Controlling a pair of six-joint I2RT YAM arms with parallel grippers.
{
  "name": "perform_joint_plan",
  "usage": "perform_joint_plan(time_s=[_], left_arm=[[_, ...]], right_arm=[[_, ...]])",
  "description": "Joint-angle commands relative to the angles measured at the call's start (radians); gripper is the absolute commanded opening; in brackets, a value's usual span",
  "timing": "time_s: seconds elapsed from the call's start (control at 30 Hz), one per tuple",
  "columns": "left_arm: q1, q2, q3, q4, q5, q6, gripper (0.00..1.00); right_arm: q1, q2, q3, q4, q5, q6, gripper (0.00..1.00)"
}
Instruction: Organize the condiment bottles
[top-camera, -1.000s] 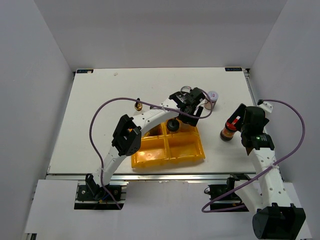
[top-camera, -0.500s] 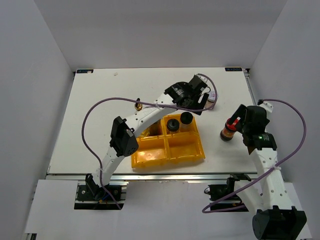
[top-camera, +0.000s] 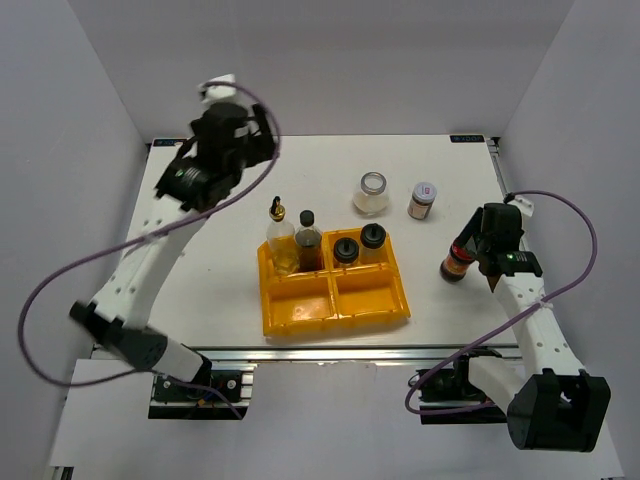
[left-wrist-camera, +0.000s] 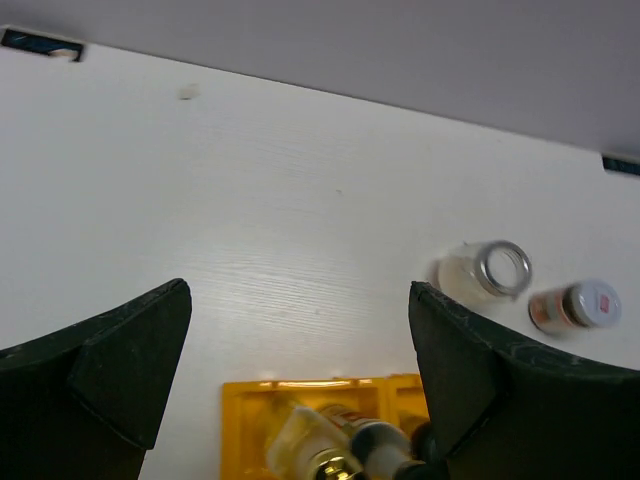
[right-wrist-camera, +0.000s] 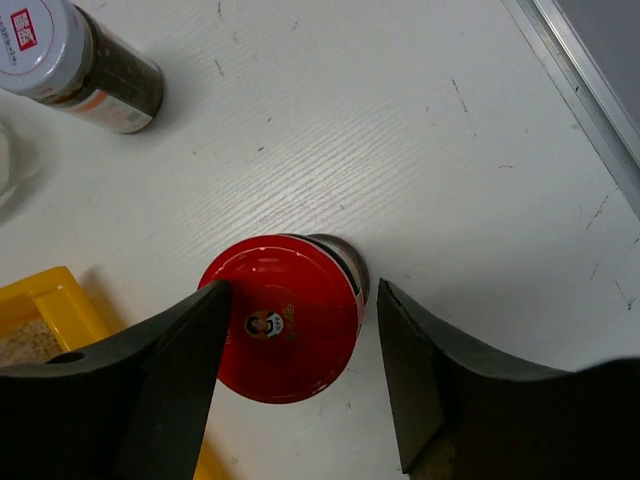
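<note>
- Red-lidded bottle (right-wrist-camera: 285, 330) stands upright on the table (top-camera: 440, 170) between the fingers of the right gripper (right-wrist-camera: 300, 300). The jaws are apart, one on each side of the lid. A thin strip of table shows at the bottle's 3 o'clock side, so I judge it straddled and not yet squeezed.
- Left gripper (left-wrist-camera: 298, 300) hangs high over the far-left part of the table, jaws spread wide and holding nothing.
- Seen from above, the red-lidded bottle is near the 3 o'clock edge of the yellow tray (top-camera: 300, 315), not touching it.
- The tray's far-left compartment holds the clear gold-topped bottle (top-camera: 277, 235) and the tall dark bottle (top-camera: 307, 240) side by side. The far-right compartment holds the two black-lidded shakers (top-camera: 346, 250).
- The wide clear jar (top-camera: 372, 193) and the silver-lidded bottle (top-camera: 423, 200) stand on the table between 12 and 1 o'clock of the tray, apart from each other.
- With four bottles in and three out, the step in hand looks like the grasp of the red-lidded bottle.
- The next move calls for closing firmly on it and lifting it straight up. It then goes toward 9 o'clock over the tray wall and is set down upright, clear of the shakers.
</note>
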Motion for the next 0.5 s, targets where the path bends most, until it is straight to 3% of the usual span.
perform_joint_plan(time_s=[0.0, 0.03, 0.13, 0.27, 0.47], left_arm=[[0.077, -0.179, -0.216, 0.04, -0.117, -0.112, 0.98], [0.102, -0.252, -0.262, 0.029, -0.168, -0.137, 0.98], [0.151, -0.329, -0.411, -0.012, -0.305, -0.278, 0.98], [0.295, -0.409, -0.555, 0.04, -0.169, -0.313, 0.98], [0.369, -0.379, -0.601, 0.069, -0.092, -0.321, 0.98]], right_arm=[[-0.004, 0.018, -0.023, 0.017, 0.022, -0.023, 0.64], [-0.004, 0.023, -0.025, 0.017, 0.016, -0.023, 0.64], [-0.004, 0.043, -0.022, 0.021, -0.038, -0.032, 0.76], [-0.004, 0.043, -0.016, 0.056, -0.101, -0.05, 0.85], [-0.004, 0.006, -0.006, 0.074, -0.141, -0.061, 0.88]])
